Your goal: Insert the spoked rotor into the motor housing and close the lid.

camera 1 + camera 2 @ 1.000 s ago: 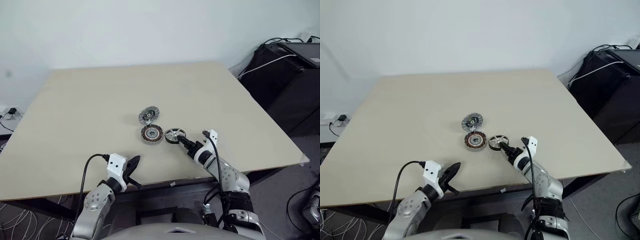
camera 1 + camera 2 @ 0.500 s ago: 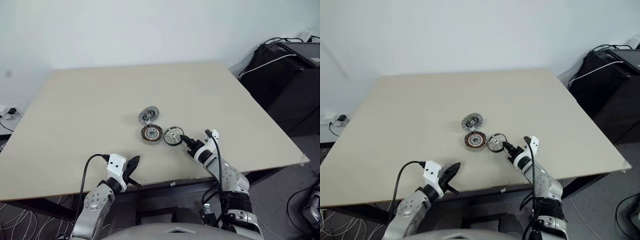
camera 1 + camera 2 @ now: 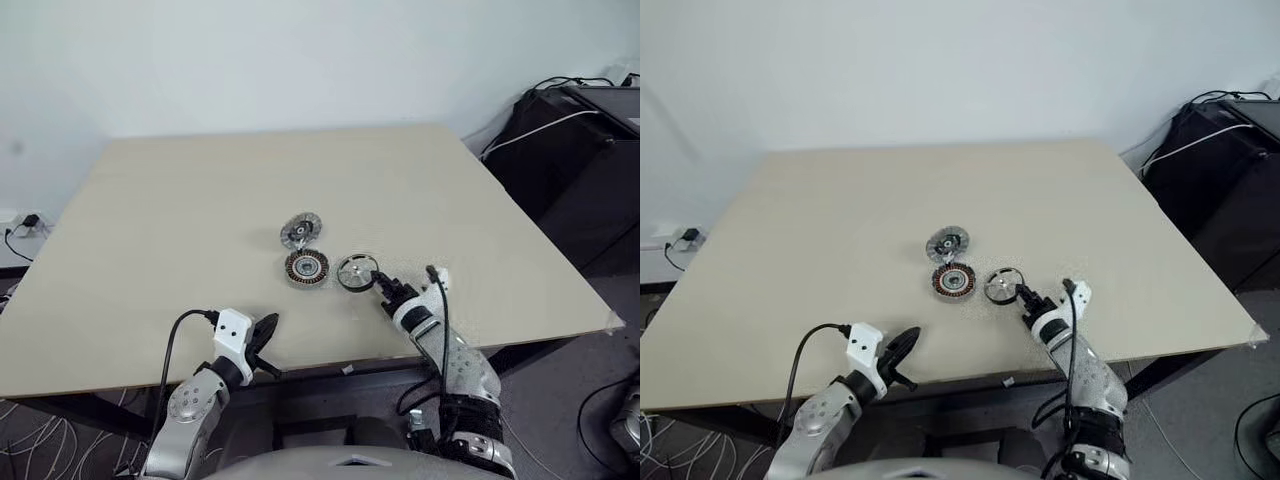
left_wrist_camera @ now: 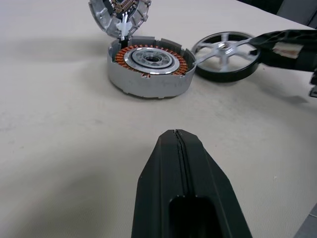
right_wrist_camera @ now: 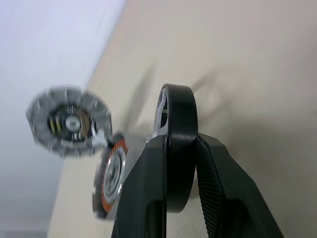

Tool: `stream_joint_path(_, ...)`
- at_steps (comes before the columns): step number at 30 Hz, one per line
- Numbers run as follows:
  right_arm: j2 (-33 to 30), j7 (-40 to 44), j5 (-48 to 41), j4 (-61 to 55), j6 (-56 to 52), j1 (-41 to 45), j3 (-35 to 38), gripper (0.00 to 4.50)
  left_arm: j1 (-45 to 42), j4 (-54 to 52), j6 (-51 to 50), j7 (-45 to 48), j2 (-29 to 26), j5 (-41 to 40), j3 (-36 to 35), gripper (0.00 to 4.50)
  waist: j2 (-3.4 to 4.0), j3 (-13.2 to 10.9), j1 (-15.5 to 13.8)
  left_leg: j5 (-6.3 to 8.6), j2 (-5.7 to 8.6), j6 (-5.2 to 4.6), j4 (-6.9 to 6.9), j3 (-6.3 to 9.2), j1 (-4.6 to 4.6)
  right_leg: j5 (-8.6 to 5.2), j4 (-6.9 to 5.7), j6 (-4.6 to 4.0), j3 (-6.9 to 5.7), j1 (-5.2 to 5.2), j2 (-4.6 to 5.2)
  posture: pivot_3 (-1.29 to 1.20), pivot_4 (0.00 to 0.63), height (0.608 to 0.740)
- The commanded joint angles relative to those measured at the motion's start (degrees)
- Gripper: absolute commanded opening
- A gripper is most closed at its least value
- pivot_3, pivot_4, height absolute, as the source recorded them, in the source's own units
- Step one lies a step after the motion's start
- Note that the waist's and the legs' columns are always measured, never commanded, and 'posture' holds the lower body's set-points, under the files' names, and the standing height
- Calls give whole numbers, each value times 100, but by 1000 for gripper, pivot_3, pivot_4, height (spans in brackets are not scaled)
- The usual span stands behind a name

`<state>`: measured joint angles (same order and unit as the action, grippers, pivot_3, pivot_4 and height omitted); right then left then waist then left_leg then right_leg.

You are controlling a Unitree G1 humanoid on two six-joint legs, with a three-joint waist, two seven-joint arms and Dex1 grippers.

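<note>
My right tool [image 5: 173, 163] grips the spoked rotor [image 3: 356, 271] by its rim.
My left tool [image 4: 177, 148] is clenched and empty over the near tabletop [image 3: 150, 230]; the rotor stands tilted just right of the motor housing [image 3: 306, 267], with the lid [image 3: 300, 230] beyond.

beige table [image 3: 180, 220], black gear w/ cables [image 3: 575, 140] at right

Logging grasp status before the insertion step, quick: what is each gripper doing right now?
Left gripper: shut, holding nothing.
Right gripper: shut on the shiny silver spoked rotor with a dark rim.
</note>
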<state>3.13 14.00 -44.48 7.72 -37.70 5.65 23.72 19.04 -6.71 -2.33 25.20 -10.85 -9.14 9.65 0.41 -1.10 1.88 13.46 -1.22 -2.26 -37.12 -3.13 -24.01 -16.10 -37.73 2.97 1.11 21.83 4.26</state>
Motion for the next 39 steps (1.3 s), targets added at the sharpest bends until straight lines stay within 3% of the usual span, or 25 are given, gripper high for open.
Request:
stream_joint_path(1,71,84,-550,-590,-111,-19,102,546,-32,-124,33,22,-8,-9,17,0,5,-4,15,0,0,0,0,0,-2,0,0,0,0,3,0,0,0,740)
stream_joint_path(10,272,141,-826,-710,-332,143,-340,546,1,-166,-16,33,-29,-16,30,0,12,-9,46,-1,-5,-2,5,0,-3,0,-1,0,3,10,-10,0,0,740)
stream_joint_path(22,542,330,-722,-17,-370,714,-1281,546,99,-229,-41,-13,-3,-14,33,0,11,-9,37,-1,-3,-2,4,-1,-4,0,0,-1,3,10,-8,0,0,740)
stream_joint_path(39,568,643,-219,1323,132,1353,-1325,546,245,-383,-40,-89,-28,-11,-26,0,11,-9,40,0,-3,0,5,-1,-5,0,-1,-1,3,12,-6,0,0,740)
